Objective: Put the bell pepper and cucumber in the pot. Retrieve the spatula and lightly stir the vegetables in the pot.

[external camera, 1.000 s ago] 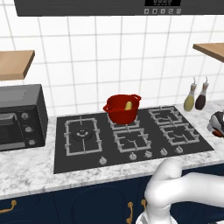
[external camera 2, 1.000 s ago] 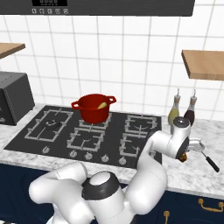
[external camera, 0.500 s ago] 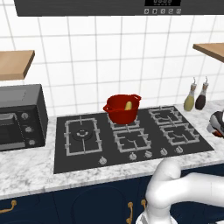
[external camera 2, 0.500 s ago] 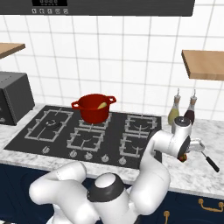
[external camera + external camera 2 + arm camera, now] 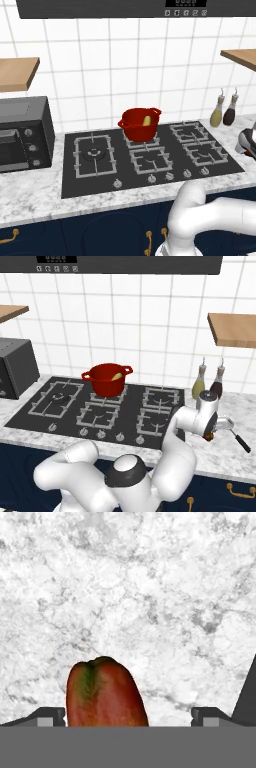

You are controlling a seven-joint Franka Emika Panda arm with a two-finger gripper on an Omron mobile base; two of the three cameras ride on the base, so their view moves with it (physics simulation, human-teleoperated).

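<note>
Spread wide, the two-finger claw (image 5: 129,716) is seen in the hand view with its 2 dark finger tips (image 5: 50,716) standing well apart at the bottom, nothing pinched between them. Between those tips lies the red bell pepper with a green-tinged top (image 5: 104,693), resting on the white-and-grey marble counter (image 5: 150,587); the pepper sits nearer the one tip and is not yet gripped. In the right base view the claw (image 5: 209,435) is held low over the marble counter to the right of the black gas hob (image 5: 100,408), just beside a grey metal utensil with a dark handle (image 5: 234,433) whose kind cannot be told for certain; it may be the spatula.

The round, glossy red pot with 2 small loop handles (image 5: 140,123) stands on a rear burner of the hob, well apart from the claw. A pale yellow-green piece (image 5: 147,121) is seen inside it, judged to be the cucumber, so that 1 of the 2 vegetables appears to be already placed.

Remaining, as judged from these views: the pepper is to be grasped, carried across the hob and released into the pot; the spatula is then to be fetched and the vegetables lightly stirred. The task is judged to be less than halfway done. 2 dark-capped bottles (image 5: 209,383) stand against the tiled wall behind the claw, and a black toaster oven (image 5: 22,134) sits at the left end of the counter; neither is involved.
</note>
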